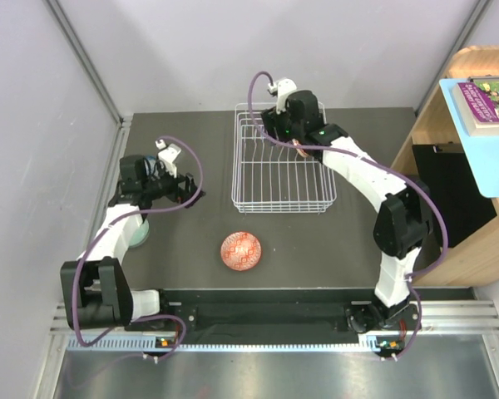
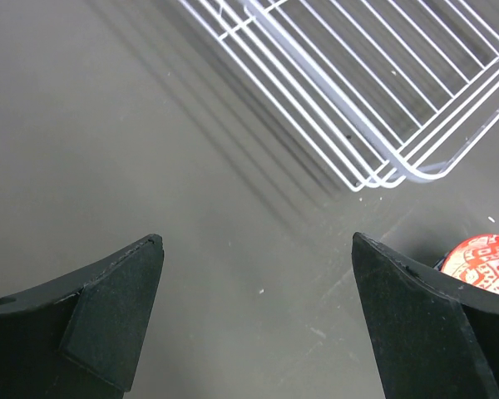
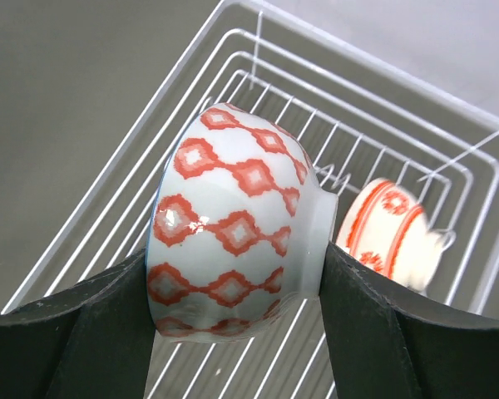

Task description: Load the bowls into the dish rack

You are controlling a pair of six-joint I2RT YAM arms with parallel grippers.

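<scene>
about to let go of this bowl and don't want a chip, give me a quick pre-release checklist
1. right gripper clamped on held bowl, rim to foot: ok
2. held bowl over the dish rack: ok
3. gap to the racked bowl beside it: cannot tell
4. left gripper open, apart from the rack: ok
5. all bowls loaded: not ok, orange-red bowl sits on the table

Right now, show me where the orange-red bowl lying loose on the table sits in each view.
Top external: orange-red bowl, lower centre, nearer the arm bases than the dish rack.
Left wrist: right edge, partly hidden by a finger.
Right wrist: not in it.
Shared landmark: the dish rack.
</scene>
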